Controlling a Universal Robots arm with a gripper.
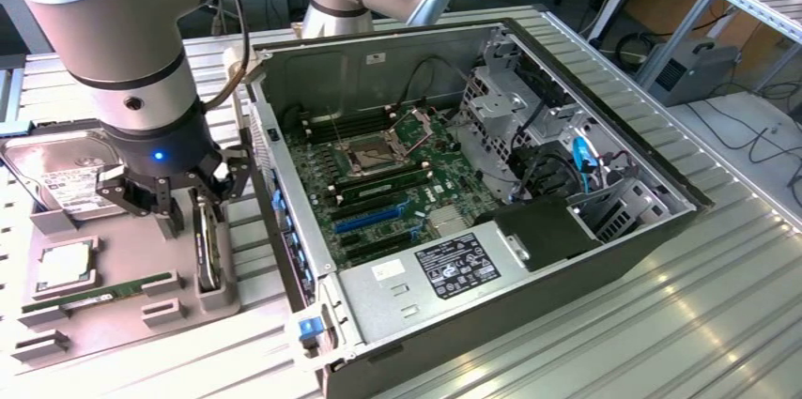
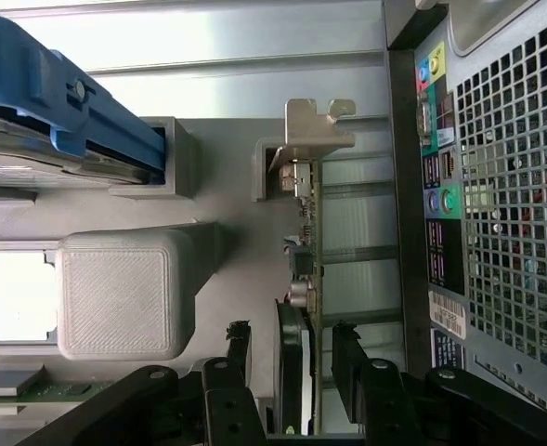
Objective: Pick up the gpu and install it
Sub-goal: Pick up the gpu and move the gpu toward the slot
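Hard drive (image 1: 56, 174) is standing at the exterior view's left end of the gray tray (image 1: 126, 324), with cpu (image 1: 63, 268) and memory stick (image 1: 100, 294) sitting below it. Gripper (image 1: 169, 207) is hovering low over the tray's right side, spread wide, fingers (image 2: 239, 348) straddling the gpu (image 1: 207, 253) without pinching it. The gpu is standing on edge in its tray slot. Open case (image 1: 501, 183) is sitting to the right.

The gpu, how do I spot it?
Find the big open computer case, then the grey tray on the exterior view's left. The gpu stands on edge at the tray's side nearest the case, under the gripper. Unlike the flat green memory stick, it has a silver bracket.
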